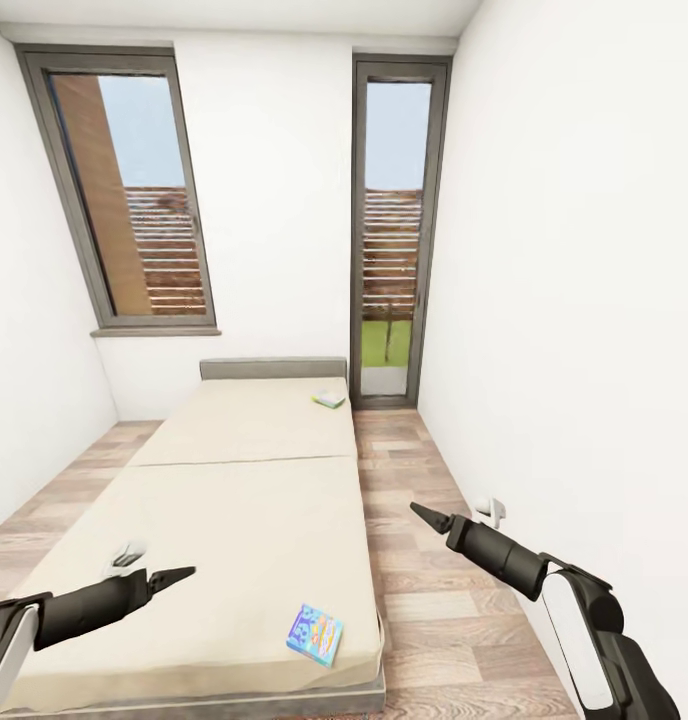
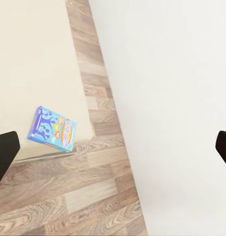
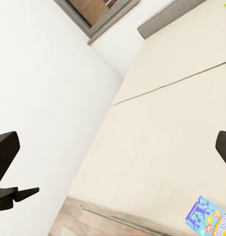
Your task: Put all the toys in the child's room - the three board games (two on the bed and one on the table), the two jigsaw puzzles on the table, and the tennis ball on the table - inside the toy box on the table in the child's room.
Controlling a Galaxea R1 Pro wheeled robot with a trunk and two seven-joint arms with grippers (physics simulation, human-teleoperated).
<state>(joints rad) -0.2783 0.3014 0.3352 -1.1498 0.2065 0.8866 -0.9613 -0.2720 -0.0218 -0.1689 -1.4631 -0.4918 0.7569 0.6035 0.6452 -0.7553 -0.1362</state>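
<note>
Over the near left part of the bed (image 1: 244, 480), the left gripper (image 1: 174, 577) hangs above the cream mattress with nothing between its fingers. In the left wrist view its two dark fingertips (image 2: 4, 155) stand far apart at opposite edges of the picture, so the jaws are spread wide. Off the bed's right side, the right gripper (image 1: 424, 516) hovers over the wood-plank floor (image 1: 434, 560), between the bed and the white wall (image 1: 574, 300); its fingertips (image 3: 5, 150) likewise sit at opposite edges of the right wrist view, spread and holding nothing.

Near the bed's foot, close to its right front corner, lies the blue board game (image 1: 315, 634), flat on the mattress and slightly turned; it also shows in the left wrist view (image 2: 52, 129) and the right wrist view (image 3: 209, 220). It is apart from both grippers. Far up the bed, just before the low grey headboard (image 1: 274, 368) and near the right edge, rests the small pale green-white board game (image 1: 329, 399).

Behind the headboard, a grey-framed window (image 1: 124, 195) is set in the wall, and beside the bed's head stands a tall glazed door (image 1: 394, 230).
</note>
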